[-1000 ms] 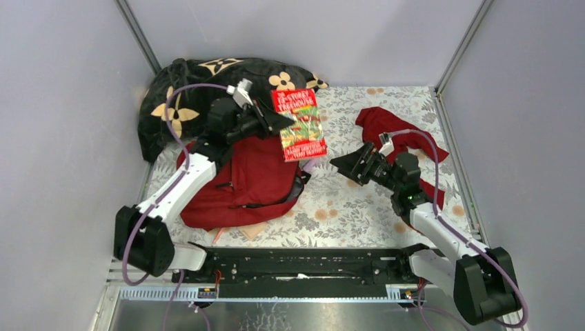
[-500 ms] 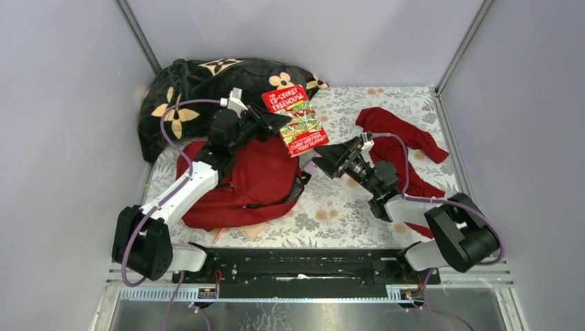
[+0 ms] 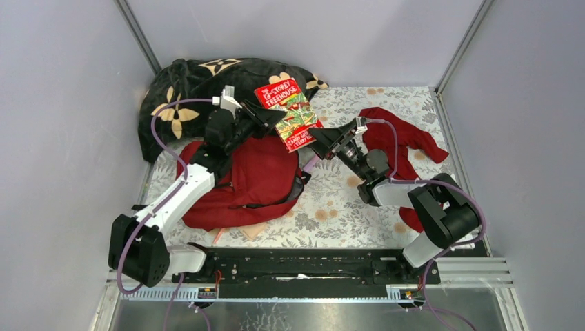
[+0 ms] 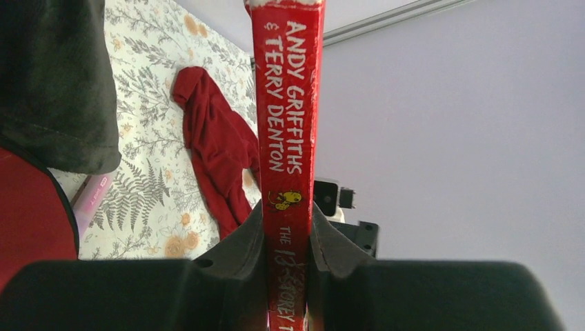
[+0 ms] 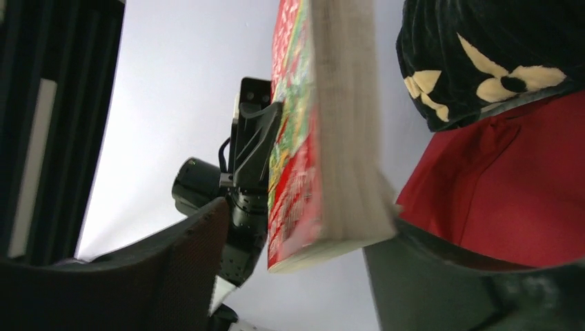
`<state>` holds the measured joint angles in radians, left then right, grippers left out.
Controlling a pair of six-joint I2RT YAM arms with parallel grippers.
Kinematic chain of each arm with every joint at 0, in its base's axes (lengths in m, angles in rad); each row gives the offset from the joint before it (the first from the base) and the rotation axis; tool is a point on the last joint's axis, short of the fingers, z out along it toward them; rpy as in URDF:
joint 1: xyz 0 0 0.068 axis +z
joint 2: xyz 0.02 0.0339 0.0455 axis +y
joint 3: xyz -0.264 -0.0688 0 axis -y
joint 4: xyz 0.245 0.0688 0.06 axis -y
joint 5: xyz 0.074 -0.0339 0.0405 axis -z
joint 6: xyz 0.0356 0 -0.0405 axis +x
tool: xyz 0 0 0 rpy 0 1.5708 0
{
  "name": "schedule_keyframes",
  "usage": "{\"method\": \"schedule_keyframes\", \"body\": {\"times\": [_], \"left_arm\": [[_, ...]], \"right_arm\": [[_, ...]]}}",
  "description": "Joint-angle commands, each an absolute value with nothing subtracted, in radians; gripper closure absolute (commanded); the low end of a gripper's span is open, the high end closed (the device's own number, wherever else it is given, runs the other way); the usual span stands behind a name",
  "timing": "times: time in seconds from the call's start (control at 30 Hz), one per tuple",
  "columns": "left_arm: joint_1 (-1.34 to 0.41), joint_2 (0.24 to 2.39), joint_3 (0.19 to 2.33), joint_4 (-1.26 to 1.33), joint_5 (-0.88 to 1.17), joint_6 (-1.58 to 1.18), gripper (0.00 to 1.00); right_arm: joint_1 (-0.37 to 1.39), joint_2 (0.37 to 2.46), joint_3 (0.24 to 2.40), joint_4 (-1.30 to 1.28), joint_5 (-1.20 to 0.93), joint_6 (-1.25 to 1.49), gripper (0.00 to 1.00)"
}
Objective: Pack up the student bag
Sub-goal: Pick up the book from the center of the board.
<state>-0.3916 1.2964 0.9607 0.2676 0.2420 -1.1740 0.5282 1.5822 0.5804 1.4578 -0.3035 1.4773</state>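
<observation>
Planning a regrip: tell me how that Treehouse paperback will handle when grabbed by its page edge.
Probably stiff enough: the paperback juts flat from the left gripper, pinched at the spine only. Its page edge looks compact, but it may splay.

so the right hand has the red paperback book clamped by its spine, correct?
No. It is the left hand that has the red paperback book clamped by its spine, and the left wrist view shows the spine pinched between its fingers. The right hand stands open, with the book's end between its fingers.
</observation>
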Motion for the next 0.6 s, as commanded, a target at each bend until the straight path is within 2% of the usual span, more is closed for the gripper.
{"method": "schedule_keyframes", "body": {"times": [0.0,0.13,0.17,0.2,0.23,0.3,0.33,0.37,0.57], "left_arm": [[-0.391,1.252,1.006,0.254,0.22,-1.106,1.0],[-0.39,1.262,1.002,0.257,0.247,-1.121,1.0],[-0.39,1.262,1.011,0.243,0.252,-1.112,0.98],[-0.389,1.259,1.023,0.223,0.257,-1.097,0.92],[-0.39,1.258,1.038,0.202,0.265,-1.077,0.78],[-0.382,1.252,1.069,0.147,0.29,-1.027,0.33],[-0.373,1.249,1.087,0.124,0.314,-0.994,0.15],[-0.359,1.248,1.108,0.087,0.34,-0.962,0.04],[-0.181,1.333,1.243,-0.148,0.745,-0.815,0.01]], "right_arm": [[0.533,1.624,0.662,1.565,-0.288,1.492,0.39],[0.533,1.69,0.72,1.552,-0.353,1.531,0.87],[0.532,1.705,0.724,1.56,-0.358,1.551,0.96],[0.532,1.717,0.721,1.579,-0.359,1.572,1.0],[0.532,1.725,0.709,1.605,-0.355,1.591,1.0],[0.519,1.74,0.697,1.646,-0.383,1.627,1.0],[0.505,1.751,0.705,1.659,-0.433,1.651,1.0],[0.49,1.768,0.722,1.674,-0.496,1.678,1.0],[0.438,1.777,0.763,1.71,-0.826,1.728,1.0]]}}
